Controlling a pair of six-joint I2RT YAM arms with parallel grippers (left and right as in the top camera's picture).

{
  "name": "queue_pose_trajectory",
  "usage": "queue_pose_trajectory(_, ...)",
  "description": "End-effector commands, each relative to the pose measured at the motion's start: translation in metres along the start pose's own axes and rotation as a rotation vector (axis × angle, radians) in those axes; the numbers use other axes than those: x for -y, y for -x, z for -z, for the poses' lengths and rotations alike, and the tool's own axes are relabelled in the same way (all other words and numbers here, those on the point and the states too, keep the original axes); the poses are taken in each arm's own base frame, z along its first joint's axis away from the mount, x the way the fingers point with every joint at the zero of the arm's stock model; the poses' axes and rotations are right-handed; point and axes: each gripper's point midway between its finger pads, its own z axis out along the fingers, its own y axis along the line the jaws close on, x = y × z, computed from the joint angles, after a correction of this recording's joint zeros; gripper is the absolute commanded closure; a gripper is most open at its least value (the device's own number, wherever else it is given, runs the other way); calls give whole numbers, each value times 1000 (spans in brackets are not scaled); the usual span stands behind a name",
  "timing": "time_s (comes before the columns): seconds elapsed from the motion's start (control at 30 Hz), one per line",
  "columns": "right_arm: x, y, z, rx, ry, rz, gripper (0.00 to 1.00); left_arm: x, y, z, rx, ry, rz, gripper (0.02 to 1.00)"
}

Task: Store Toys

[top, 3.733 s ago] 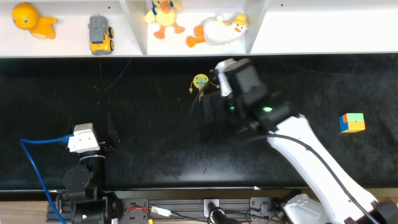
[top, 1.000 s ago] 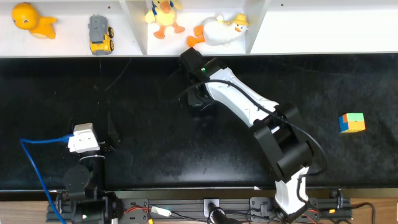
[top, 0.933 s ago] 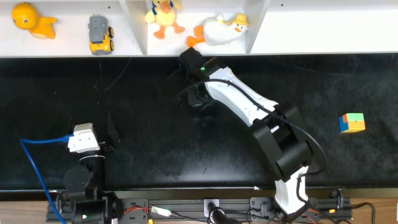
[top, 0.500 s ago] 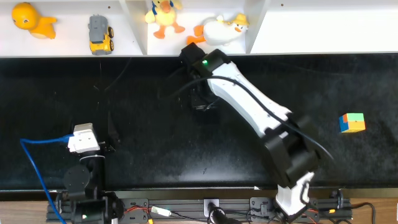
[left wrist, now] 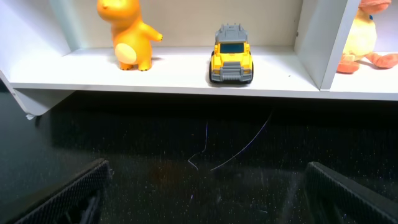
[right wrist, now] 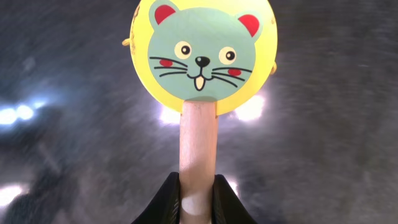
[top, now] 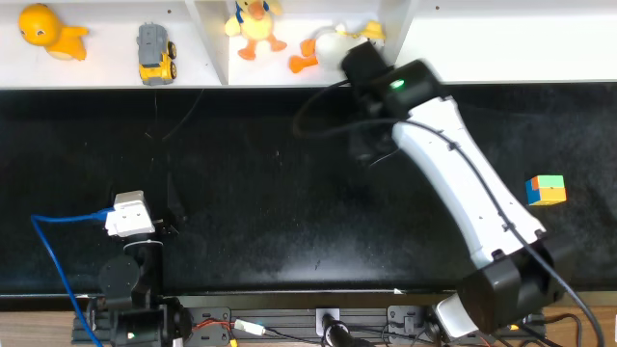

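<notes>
Right wrist view: right gripper [right wrist: 198, 200] clamped on rattle [right wrist: 202, 59] handle, mid-carry; next I need a free shelf [top: 482, 39] bay; left gripper [left wrist: 205, 205] gapes wide.

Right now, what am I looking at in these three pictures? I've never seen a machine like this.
These are two robot arms at a black table. One picture looks down from above; the other two come from cameras on each arm's wrist. The right gripper, a two-finger claw, is shut on the wooden handle of a yellow rattle with an animal face. The left gripper is open and empty, facing a white shelf with an orange toy and a yellow truck. A plush duck sits in the next compartment, and a coloured cube lies on the table.
</notes>
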Motion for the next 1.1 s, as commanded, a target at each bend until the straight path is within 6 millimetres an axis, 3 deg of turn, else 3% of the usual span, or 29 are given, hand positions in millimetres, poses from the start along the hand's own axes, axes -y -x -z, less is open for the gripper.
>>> queue_pose_trajectory(0.03,46,21,14,72,-47,-69,954,0,1,0,8,0,-18,23)
queue_pose_trajectory(0.13,71,35,15,104,-72,-108,954,0,1,0,8,1,-18,20)
queue_pose_trajectory(0.4,113,78,16,227,-65,-102,952,0,1,0,8,1,-18,20)
queue_pose_trajectory(0.73,106,128,3,352,15,97,954,0,1,0,8,1,-18,20)
queue_pose_trajectory(1.1,102,150,-31,340,20,152,952,0,1,0,8,1,-18,20)
